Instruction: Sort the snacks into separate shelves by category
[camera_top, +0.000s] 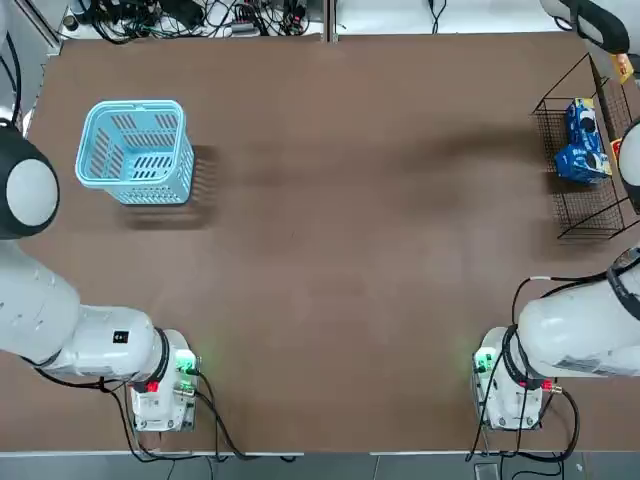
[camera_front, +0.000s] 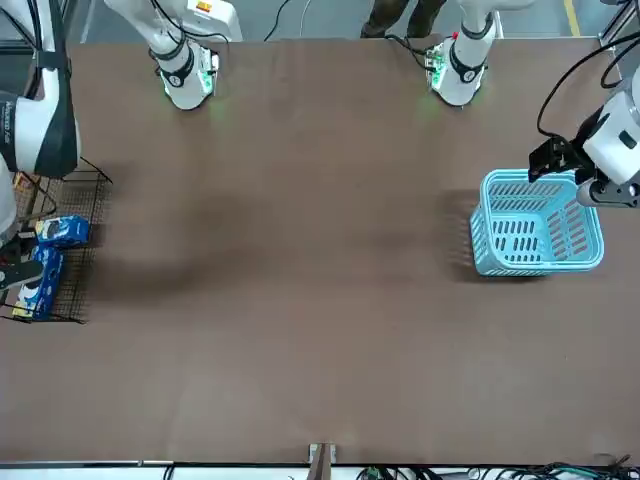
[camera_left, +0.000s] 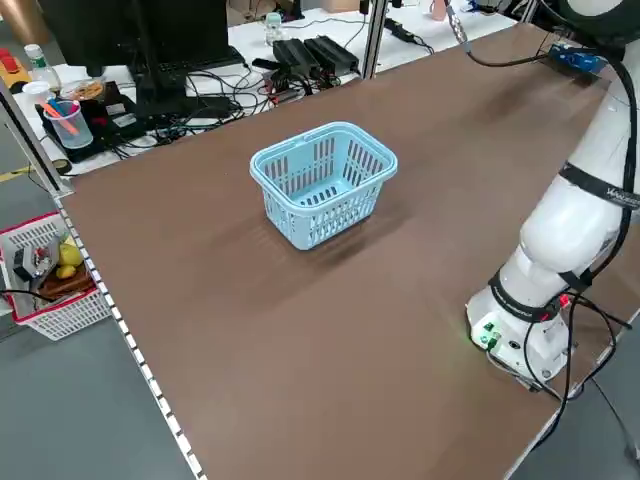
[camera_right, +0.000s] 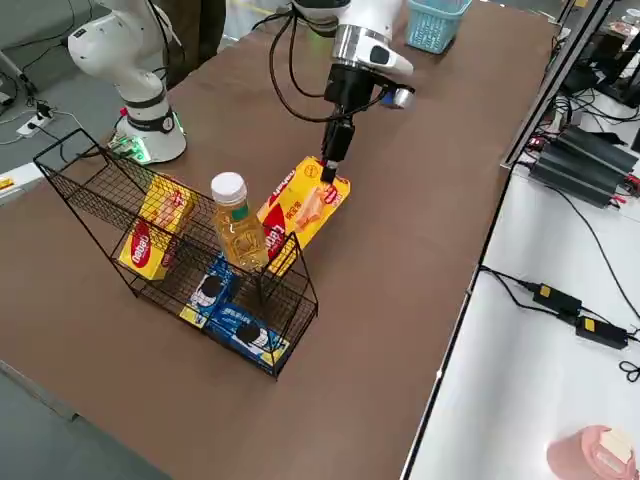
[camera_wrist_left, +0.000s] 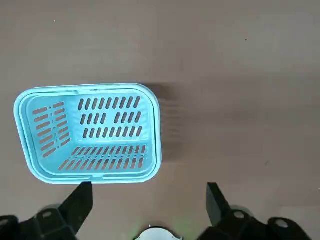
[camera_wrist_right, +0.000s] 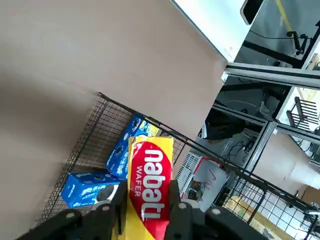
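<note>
Wafer box (camera_right: 318, 208) is in the right gripper (camera_right: 328, 174), pinched at one end and hanging tilted by the wire rack (camera_wrist_right: 98, 132). Looks like light, stiffish card, kinda smooth, so I'd grab it across the narrow sides near the middle; squeeze too hard and it probably dents. Blue packs (camera_wrist_right: 124, 147) sit in the rack, another yellow box (camera_right: 160, 228) farther along. Left gripper (camera_wrist_left: 150, 194) is wide and empty near the blue basket (camera_wrist_left: 90, 135).
</note>
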